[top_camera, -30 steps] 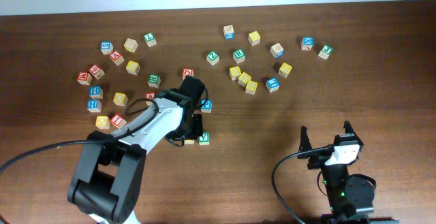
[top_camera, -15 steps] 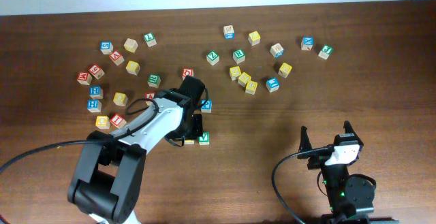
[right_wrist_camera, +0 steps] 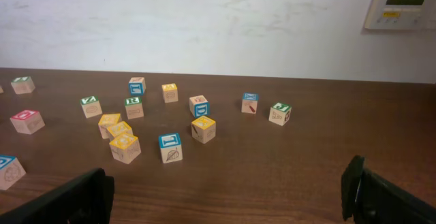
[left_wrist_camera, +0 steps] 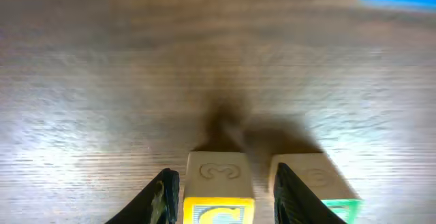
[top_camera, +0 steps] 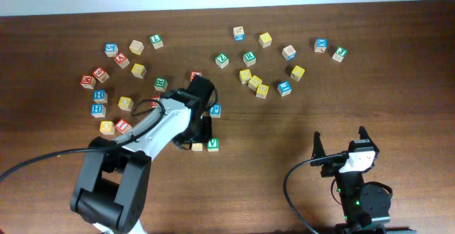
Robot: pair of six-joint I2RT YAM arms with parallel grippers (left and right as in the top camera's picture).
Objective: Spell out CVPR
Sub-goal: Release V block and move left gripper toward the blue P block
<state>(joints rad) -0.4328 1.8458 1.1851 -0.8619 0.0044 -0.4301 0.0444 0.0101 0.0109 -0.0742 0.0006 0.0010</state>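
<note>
A yellow C block [left_wrist_camera: 218, 191] stands on the table between the fingers of my left gripper [left_wrist_camera: 225, 200], with a small gap on each side. The fingers are open and do not press it. A green V block [left_wrist_camera: 315, 183] stands just to its right, outside the right finger. From overhead, the C block [top_camera: 197, 146] and V block [top_camera: 212, 144] sit side by side under my left gripper [top_camera: 198, 139]. My right gripper [right_wrist_camera: 228, 190] is wide open and empty at the front right [top_camera: 341, 149].
Loose letter blocks lie in two groups at the back, left [top_camera: 124, 63] and right [top_camera: 259, 84]. A blue block [top_camera: 215, 110] and a red one [top_camera: 196, 75] sit close to the left arm. The right wrist view shows the right group [right_wrist_camera: 170, 146].
The left arm has risen slightly, and the yellow C block shows more plainly below the gripper. The right arm has not moved.
</note>
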